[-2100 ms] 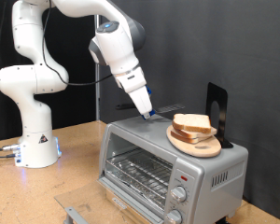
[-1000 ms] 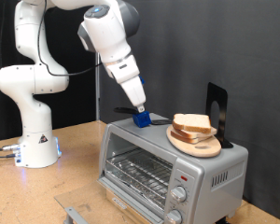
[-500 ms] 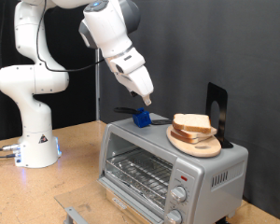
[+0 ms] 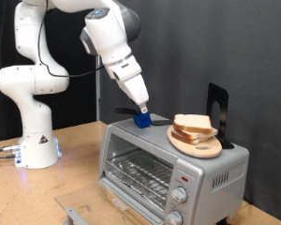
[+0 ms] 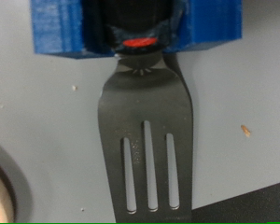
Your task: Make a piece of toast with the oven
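Observation:
The silver oven stands on the wooden table with its glass door open and the wire rack showing inside. Two slices of toast lie stacked on a round wooden plate on the oven's top, towards the exterior view's right. A black slotted spatula with a blue block handle lies on the oven top beside the plate. My gripper points down, right over the blue handle. The wrist view shows the handle very close, but no fingers clearly.
A black upright stand rises behind the plate. The arm's white base stands at the exterior view's left on the table. The oven's two knobs and red light face front. A crumb lies on the oven top.
The gripper rose off the blue handle and swung slightly right, leaving the spatula on the oven top. It has now come back down onto the handle. Toast and plate have not moved.

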{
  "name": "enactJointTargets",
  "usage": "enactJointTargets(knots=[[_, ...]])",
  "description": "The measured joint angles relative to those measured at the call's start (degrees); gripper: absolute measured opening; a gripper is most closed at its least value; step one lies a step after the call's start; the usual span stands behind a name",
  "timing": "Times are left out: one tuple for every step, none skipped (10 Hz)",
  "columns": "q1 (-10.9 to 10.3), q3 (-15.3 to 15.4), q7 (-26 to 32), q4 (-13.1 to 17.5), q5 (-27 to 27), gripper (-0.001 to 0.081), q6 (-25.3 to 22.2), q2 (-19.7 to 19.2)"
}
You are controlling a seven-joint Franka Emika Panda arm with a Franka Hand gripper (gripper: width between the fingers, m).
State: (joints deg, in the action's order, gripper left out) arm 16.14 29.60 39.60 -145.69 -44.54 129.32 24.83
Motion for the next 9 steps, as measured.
enactJointTargets(knots=[[-0.19, 0.52, 0.0, -0.61, -0.52, 0.0805, 0.85, 0.04], [-0.32, 1.09, 0.0, -1.15, -0.9, 0.0805, 1.78, 0.06], [-0.42, 1.69, 0.0, -1.72, -1.14, 0.0805, 2.72, 0.07], [-0.45, 2.33, 0.0, -2.29, -1.33, 0.0805, 3.8, 0.07], [-0.45, 2.91, -0.02, -2.79, -1.54, 0.0805, 4.6, 0.07], [-0.45, 3.37, -0.16, -3.22, -1.76, 0.0805, 5.22, 0.06], [-0.45, 3.8, -0.56, -3.59, -1.9, 0.0805, 5.92, 0.02], [-0.45, 4.25, -0.94, -3.8, -2.08, 0.0805, 6.55, -0.12], [-0.45, 4.53, -1.17, -3.86, -2.29, 0.0805, 6.93, -0.36]])
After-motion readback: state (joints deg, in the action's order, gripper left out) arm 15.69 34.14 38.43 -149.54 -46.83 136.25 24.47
